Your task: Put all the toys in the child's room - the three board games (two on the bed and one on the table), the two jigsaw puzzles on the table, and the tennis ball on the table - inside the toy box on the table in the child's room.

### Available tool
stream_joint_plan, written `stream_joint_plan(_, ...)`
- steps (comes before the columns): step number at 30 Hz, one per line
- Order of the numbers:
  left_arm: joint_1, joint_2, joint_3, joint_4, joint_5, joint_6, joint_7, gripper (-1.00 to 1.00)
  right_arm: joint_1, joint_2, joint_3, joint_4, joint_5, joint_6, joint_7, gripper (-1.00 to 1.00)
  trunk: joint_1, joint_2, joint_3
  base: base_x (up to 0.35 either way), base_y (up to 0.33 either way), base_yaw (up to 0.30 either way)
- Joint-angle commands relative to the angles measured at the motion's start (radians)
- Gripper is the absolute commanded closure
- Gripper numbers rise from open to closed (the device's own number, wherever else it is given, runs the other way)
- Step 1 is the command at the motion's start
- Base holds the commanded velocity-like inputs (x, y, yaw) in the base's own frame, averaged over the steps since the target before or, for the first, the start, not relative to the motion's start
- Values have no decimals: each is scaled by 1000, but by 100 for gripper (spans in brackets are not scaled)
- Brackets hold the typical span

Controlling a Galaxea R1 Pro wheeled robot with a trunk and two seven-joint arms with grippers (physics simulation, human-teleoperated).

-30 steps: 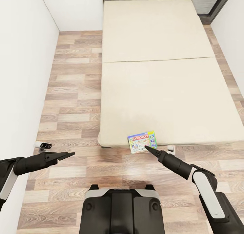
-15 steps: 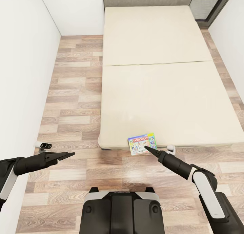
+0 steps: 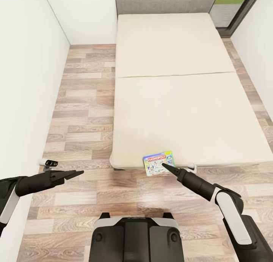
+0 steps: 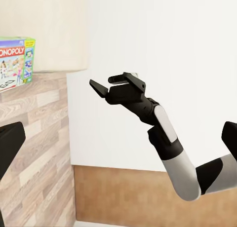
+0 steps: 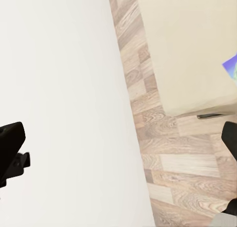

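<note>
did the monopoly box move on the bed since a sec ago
No. The Monopoly box sits at the same spot on the bed's near edge, overhanging it; the whole view shifted, so the camera moved.

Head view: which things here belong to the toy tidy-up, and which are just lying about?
Part of the job:
- green-and-white Monopoly board game box, overhanging the near edge of the cream bed

Just there:
- grey headboard
</note>
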Motion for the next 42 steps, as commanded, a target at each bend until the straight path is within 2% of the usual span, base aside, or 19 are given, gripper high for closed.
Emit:
stream_joint_plan(1,0,0,0,0,0,10,-3,-100,0,0,-2,0,0,6,3,-100,1,-1,1,0,0,0)
stream_joint_plan(12,0,0,1,0,-1,9,-2,-100,0,-10,-9,1,0,6,20,-100,1,-1,19,0,0,0)
stream_joint_plan(21,0,4,5,1,0,10,-2,-100,0,-1,-4,3,1,5,31,-100,1,-1,34,0,0,0)
stream_joint_plan(42,0,8,6,0,0,10,-3,-100,0,2,0,4,1,4,32,-100,1,-1,69,0,0,0)
